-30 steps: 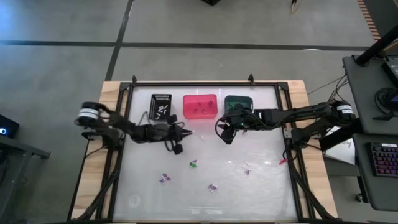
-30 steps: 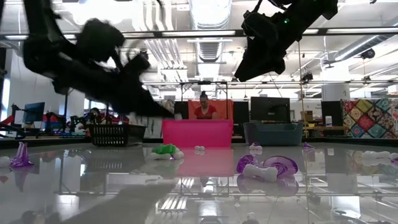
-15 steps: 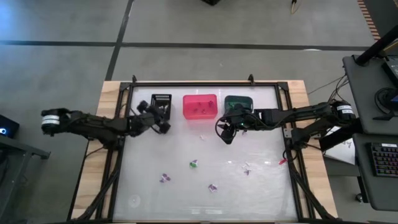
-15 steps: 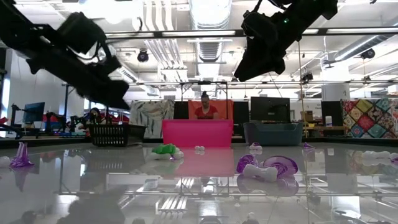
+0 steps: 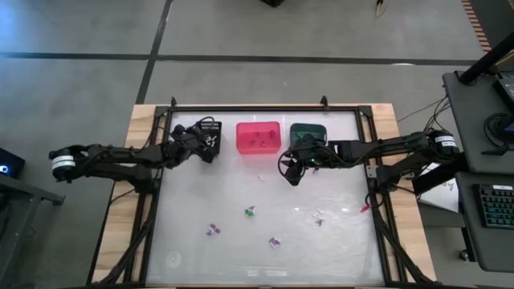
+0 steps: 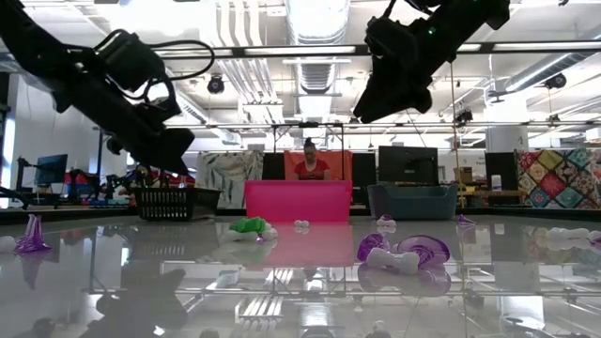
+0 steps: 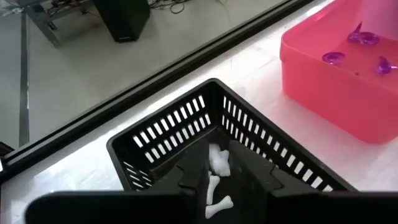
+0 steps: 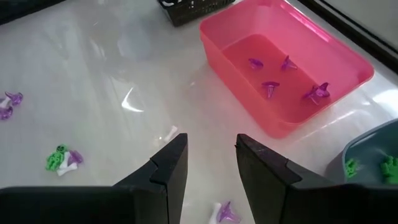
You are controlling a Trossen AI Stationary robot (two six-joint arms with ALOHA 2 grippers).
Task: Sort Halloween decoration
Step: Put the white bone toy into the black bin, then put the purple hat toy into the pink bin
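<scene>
The Halloween decoration is tiny trinkets. Several lie loose on the glossy table: a green-and-purple one (image 5: 250, 211), purple ones (image 5: 212, 229) (image 5: 274, 242), and a small white one (image 5: 261, 177). My left gripper (image 5: 207, 143) hangs over the black slotted bin (image 7: 186, 124) at the far left, its fingers a little apart. White bones (image 7: 216, 186) show through the gap, inside the bin. My right gripper (image 8: 211, 146) hovers open above the table, near the pink bin (image 8: 292, 74) and the teal bin (image 5: 307, 134), with nothing between its fingers.
Purple trinkets (image 8: 267, 87) lie in the pink bin and green ones (image 8: 351, 165) in the teal bin. All three bins stand in a row along the far edge. A dark rail frames the table (image 5: 152, 201). A small red item (image 5: 365, 207) lies by the right rail.
My left gripper has drawn back from the table's middle, in front of the black and pink bins, toward the far left. It has risen and tipped from pointing steeply down to a clear slant, and now stands over the black bin.
</scene>
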